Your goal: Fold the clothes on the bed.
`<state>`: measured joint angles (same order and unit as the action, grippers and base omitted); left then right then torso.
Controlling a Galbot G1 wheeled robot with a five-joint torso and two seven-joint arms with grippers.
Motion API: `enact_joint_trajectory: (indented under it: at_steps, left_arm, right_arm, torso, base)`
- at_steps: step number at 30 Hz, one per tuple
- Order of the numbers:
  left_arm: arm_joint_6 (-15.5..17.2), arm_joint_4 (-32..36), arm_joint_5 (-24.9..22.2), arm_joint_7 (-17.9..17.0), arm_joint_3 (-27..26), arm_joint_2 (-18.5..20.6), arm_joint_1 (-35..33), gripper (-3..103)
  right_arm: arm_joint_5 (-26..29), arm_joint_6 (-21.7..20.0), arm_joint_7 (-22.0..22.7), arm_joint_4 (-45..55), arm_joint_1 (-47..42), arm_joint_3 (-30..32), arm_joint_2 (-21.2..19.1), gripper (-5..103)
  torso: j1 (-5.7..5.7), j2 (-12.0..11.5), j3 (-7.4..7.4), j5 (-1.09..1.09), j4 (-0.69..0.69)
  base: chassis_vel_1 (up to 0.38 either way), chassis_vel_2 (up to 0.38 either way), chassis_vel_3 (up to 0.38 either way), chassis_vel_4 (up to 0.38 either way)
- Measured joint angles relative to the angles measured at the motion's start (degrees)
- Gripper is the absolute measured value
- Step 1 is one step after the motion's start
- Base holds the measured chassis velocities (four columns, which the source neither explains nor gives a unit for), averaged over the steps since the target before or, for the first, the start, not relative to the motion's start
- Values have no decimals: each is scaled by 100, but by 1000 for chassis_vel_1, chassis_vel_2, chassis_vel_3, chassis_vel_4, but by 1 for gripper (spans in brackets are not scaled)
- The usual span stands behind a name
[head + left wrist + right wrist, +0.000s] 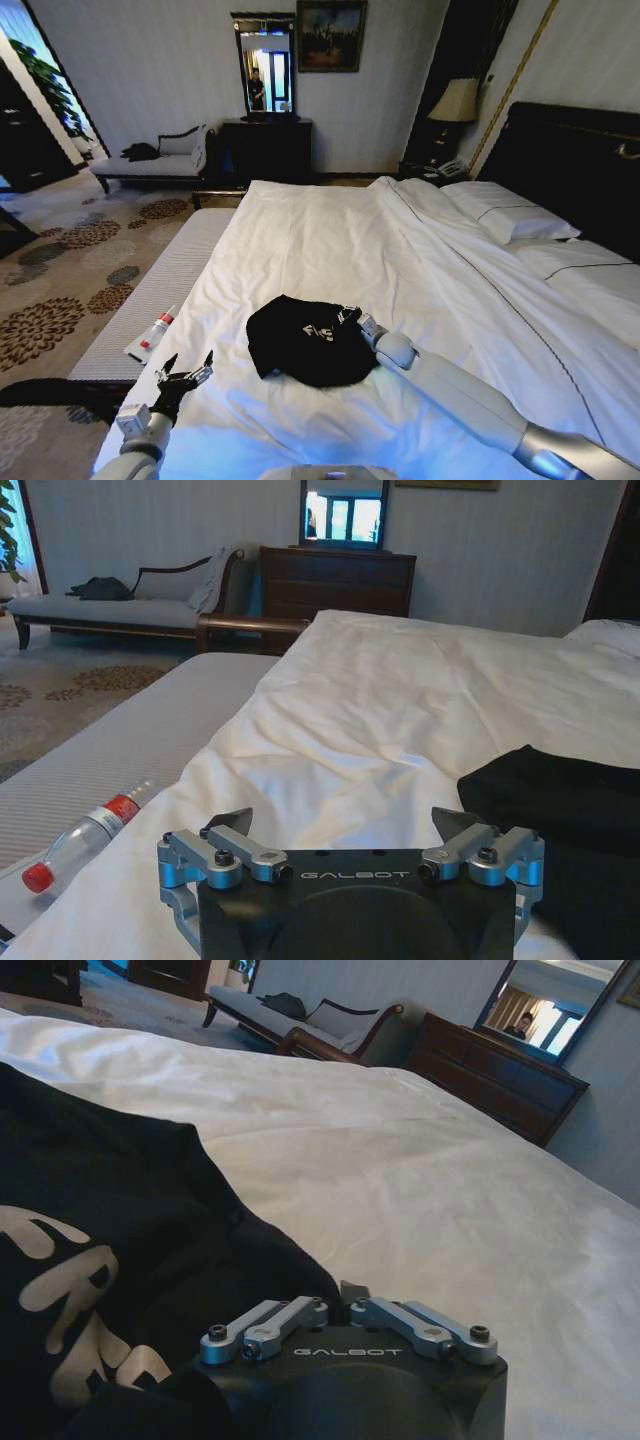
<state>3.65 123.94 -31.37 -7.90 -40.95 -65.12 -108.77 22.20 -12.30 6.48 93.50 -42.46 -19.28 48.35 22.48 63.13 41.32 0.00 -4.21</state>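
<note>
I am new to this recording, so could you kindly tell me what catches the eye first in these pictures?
A crumpled black T-shirt lies on the white bed, near its foot. The right gripper is shut on the shirt's edge, while the left gripper hovers open over the bed's left edge. A plastic bottle with a red cap lies on the grey bench beside the bed.

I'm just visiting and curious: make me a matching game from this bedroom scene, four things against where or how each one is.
Things:
1. black T-shirt
2. left end effector
3. right end effector
4. plastic bottle

States:
a. open, above the sheet
b. shut, at the shirt's edge
c. bunched up on the bed
d. lying on the grey bench

Pairs: 1-c, 2-a, 3-b, 4-d
</note>
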Motion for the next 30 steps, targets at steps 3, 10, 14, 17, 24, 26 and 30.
enact_joint_trajectory:
  at_steps: [3, 10, 14, 17, 24, 26, 30]
  left_arm:
    - [0, 7, 4, 0, 0, 5, 0, 100]
    - [-6, 27, 4, 0, -23, 5, -12, 100]
    - [-12, 39, 4, 1, -28, -3, -21, 100]
    - [-15, 39, 3, 4, -28, -6, -22, 100]
    - [-13, 28, 1, 7, -26, 11, -7, 100]
    - [-6, 23, 0, 7, -25, 21, -1, 100]
    - [56, 0, -16, 5, -25, 81, 25, 100]
  right_arm:
    - [3, 3, -10, 22, -8, 0, -10, 15]
    - [5, 4, -22, 57, -11, -37, -22, 42]
    - [65, -7, -12, 103, 4, -42, -40, 56]
    - [92, -12, -2, 139, -10, -43, -51, 46]
    - [106, -12, 8, 194, -59, -34, -78, 19]
    - [106, -12, 7, 193, -64, -34, -80, 19]
    - [111, -12, 6, 163, -90, -22, -67, 2]
  torso:
    - [0, 0, 0, 0, 0]
    - [0, -1, 0, 0, 0]
    - [0, -1, 0, 0, 0]
    - [0, -1, 0, 0, 0]
    - [0, -1, 0, 0, 0]
    - [0, -1, 0, 0, 0]
    - [0, -1, 0, 0, 0]
  base:
    - [0, 0, 0, 0]
    - [0, 0, 0, 0]
    - [0, 0, 0, 0]
    - [0, 0, 0, 0]
    - [0, 0, 0, 0]
    - [0, 0, 0, 0]
    - [0, 0, 0, 0]
